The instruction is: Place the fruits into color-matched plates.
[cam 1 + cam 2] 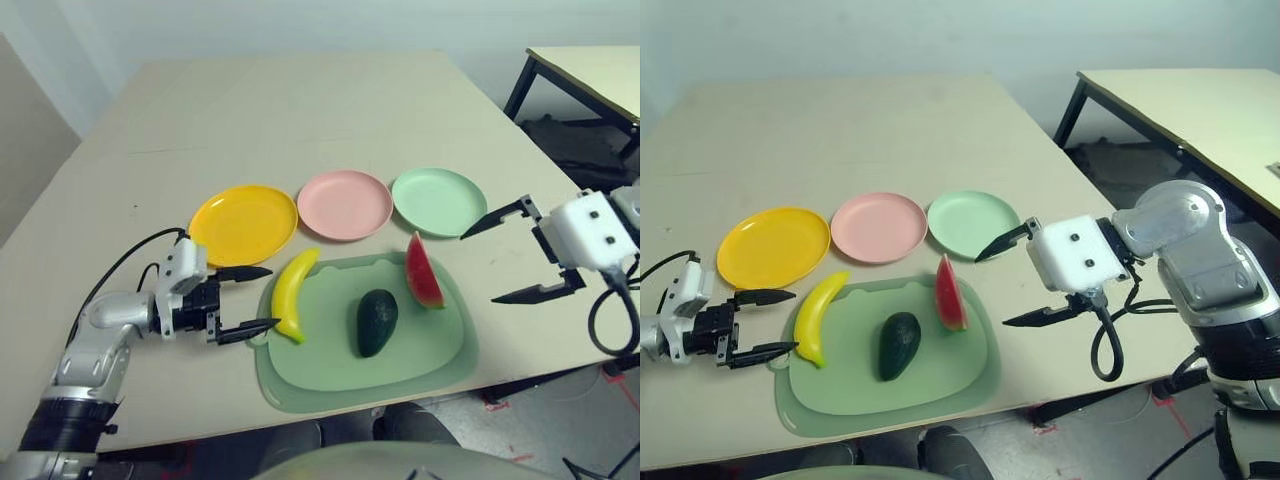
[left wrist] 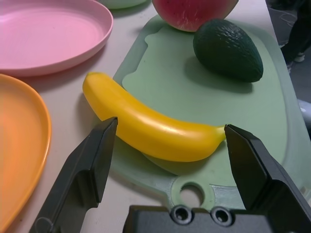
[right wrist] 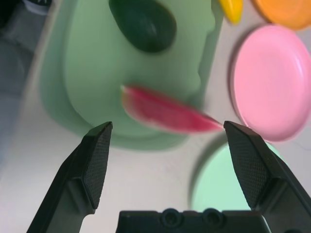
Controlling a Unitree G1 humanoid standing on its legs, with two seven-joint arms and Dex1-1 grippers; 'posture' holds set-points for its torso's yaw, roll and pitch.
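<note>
Two head views from above, facing forward and down over the table (image 1: pixel 300 110): same scene, the right-eye one set further right, taking in a second table (image 1: pixel 1200 110). Left wrist view low and close, looking along the mat (image 2: pixel 204 97) past the banana (image 2: pixel 150 126). Right wrist view higher, looking steeply down on the watermelon wedge (image 3: pixel 167 114). Mat, fruits and plates common to all four.

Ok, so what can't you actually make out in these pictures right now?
- Undersides of the curved yellow toy banana and dark green oval avocado: hidden against the light green rounded mat in the head views.
- Red watermelon wedge: blurred in the right wrist view.
- Round yellow plastic plate: cut off by the edge in the left wrist view.
- Pale mint green plate: partly behind the right tool.
</note>
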